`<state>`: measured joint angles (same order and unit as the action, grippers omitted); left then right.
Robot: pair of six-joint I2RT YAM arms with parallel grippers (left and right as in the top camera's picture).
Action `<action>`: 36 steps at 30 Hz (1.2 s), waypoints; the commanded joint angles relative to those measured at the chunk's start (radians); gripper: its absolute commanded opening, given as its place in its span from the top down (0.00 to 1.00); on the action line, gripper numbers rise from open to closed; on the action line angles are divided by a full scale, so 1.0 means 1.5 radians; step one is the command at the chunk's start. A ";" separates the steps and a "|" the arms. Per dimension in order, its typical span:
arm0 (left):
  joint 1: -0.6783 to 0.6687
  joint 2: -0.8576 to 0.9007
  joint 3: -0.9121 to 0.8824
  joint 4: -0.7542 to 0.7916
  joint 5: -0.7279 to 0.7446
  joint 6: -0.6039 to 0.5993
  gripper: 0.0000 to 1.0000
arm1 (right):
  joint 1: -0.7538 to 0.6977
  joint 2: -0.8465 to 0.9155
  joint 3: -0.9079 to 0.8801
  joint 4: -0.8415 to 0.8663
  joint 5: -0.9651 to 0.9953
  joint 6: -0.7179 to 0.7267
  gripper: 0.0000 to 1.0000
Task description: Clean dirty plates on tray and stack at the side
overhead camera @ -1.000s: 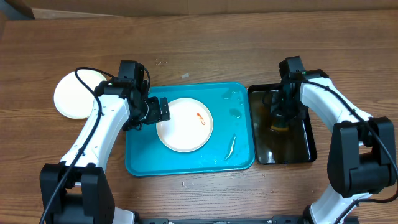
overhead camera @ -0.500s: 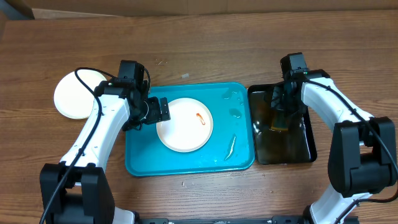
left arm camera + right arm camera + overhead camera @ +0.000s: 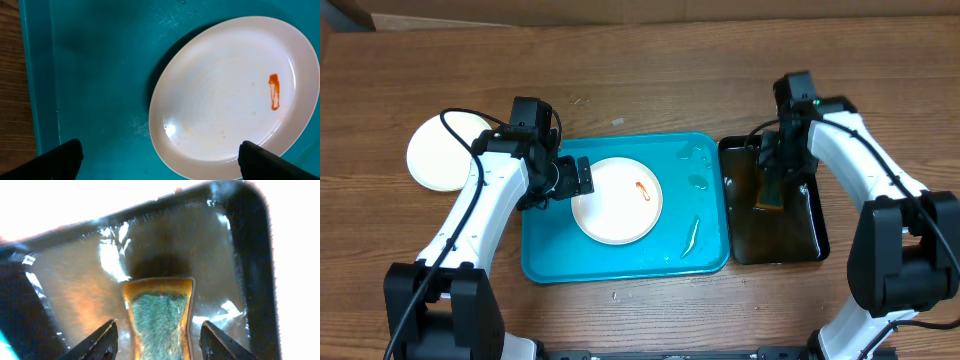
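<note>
Overhead, the plate [image 3: 618, 205] lies just toward the surface's right edge from the left end effector [image 3: 584, 177], which is spread wide. Astride the sponge [image 3: 159, 311], the right end effector [image 3: 161, 340] hangs unclenched, gripping nothing.

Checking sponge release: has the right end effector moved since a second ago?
Yes: right end effector shifted up and toward the black tub's far end.

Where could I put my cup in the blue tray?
On the tray, the right side between the plate and the tub is bare, just water drops. The left is crowded: the left gripper sits at the plate's edge.
</note>
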<state>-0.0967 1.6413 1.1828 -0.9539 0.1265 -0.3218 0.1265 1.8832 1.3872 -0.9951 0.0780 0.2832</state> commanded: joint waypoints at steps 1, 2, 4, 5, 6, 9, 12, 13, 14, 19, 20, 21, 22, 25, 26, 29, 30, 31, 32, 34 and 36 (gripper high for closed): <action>-0.003 0.001 -0.002 0.001 -0.002 0.000 0.00 | -0.002 -0.016 0.065 -0.034 0.005 -0.002 0.44; -0.003 0.001 -0.002 0.001 -0.002 0.000 0.01 | -0.002 -0.016 0.076 -0.049 0.005 -0.002 0.44; -0.003 0.001 -0.002 0.001 -0.002 0.000 0.00 | -0.002 -0.016 0.086 -0.070 0.005 -0.015 0.42; -0.003 0.001 -0.002 0.001 -0.002 0.000 0.00 | -0.002 -0.016 0.086 -0.078 0.005 -0.017 0.41; -0.003 0.001 -0.002 0.001 -0.002 0.000 0.00 | -0.002 -0.016 0.086 -0.089 0.005 -0.017 0.41; -0.003 0.001 -0.002 0.001 -0.002 0.000 0.00 | -0.002 -0.016 0.081 -0.111 0.004 -0.016 0.37; -0.003 0.001 -0.002 0.001 -0.002 0.000 0.00 | -0.002 -0.016 0.080 -0.119 0.004 -0.016 0.37; -0.003 0.001 -0.002 0.003 -0.002 -0.001 0.00 | -0.002 -0.016 0.080 -0.119 0.004 -0.016 0.37; -0.003 0.001 -0.002 0.021 0.000 -0.008 0.00 | -0.002 -0.016 0.080 -0.119 0.002 -0.016 0.37; -0.003 0.000 -0.001 0.099 -0.002 0.000 0.00 | -0.002 -0.016 0.080 -0.121 -0.003 -0.016 0.37; -0.003 0.000 -0.001 0.095 -0.002 0.017 0.00 | -0.002 -0.016 0.080 -0.121 -0.003 -0.016 0.37; -0.003 0.001 -0.001 0.090 0.000 0.031 0.01 | -0.002 -0.016 0.080 -0.121 -0.003 -0.016 0.37; -0.004 0.001 -0.001 0.080 0.014 0.028 0.13 | -0.002 -0.016 0.080 -0.121 -0.003 -0.016 0.37; -0.012 0.001 -0.002 0.032 0.045 0.004 0.44 | -0.002 -0.016 0.080 -0.121 -0.003 -0.016 0.36; -0.017 0.001 -0.002 0.013 0.043 -0.001 0.59 | -0.002 -0.016 0.080 -0.121 -0.003 -0.016 0.36; -0.033 0.001 -0.002 -0.016 0.040 -0.003 0.70 | -0.002 -0.016 0.080 -0.121 -0.003 -0.017 0.36; -0.038 0.001 -0.002 -0.023 0.037 -0.003 0.69 | -0.002 -0.016 0.080 -0.121 -0.003 -0.016 0.36; -0.045 0.001 -0.003 -0.027 0.036 -0.003 0.69 | -0.002 -0.016 0.080 -0.121 -0.003 -0.016 0.35; -0.050 0.001 -0.003 -0.030 0.036 -0.004 0.69 | -0.002 -0.016 0.080 -0.121 -0.003 -0.016 0.35; -0.062 0.001 -0.008 -0.032 0.035 -0.005 0.79 | -0.002 -0.016 0.080 -0.121 -0.003 -0.016 0.35; -0.072 0.001 -0.019 -0.026 0.022 -0.006 0.78 | -0.002 -0.016 0.079 -0.123 -0.003 -0.016 0.35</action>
<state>-0.1844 1.6413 1.1759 -0.9989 0.1646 -0.3218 0.1261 1.8828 1.4979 -1.1790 0.0772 0.2611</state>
